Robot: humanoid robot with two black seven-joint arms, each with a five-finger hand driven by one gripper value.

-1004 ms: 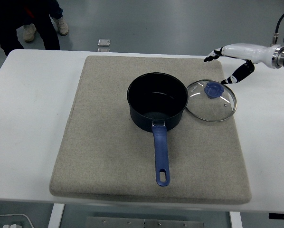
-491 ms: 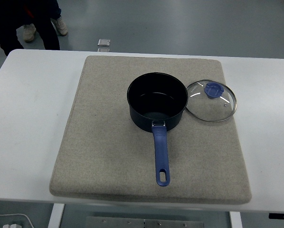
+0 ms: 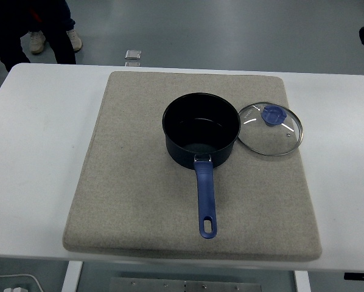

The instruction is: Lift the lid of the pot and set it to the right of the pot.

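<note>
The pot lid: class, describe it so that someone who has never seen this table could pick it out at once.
A white table bears a large beige mat. Near the mat's middle stands a dark pot, open, with a blue handle pointing to the near edge. Just right of the pot, on the mat, lies the pot lid: the only flat, round, clear glass thing, rimmed in metal, with a blue knob.
</note>
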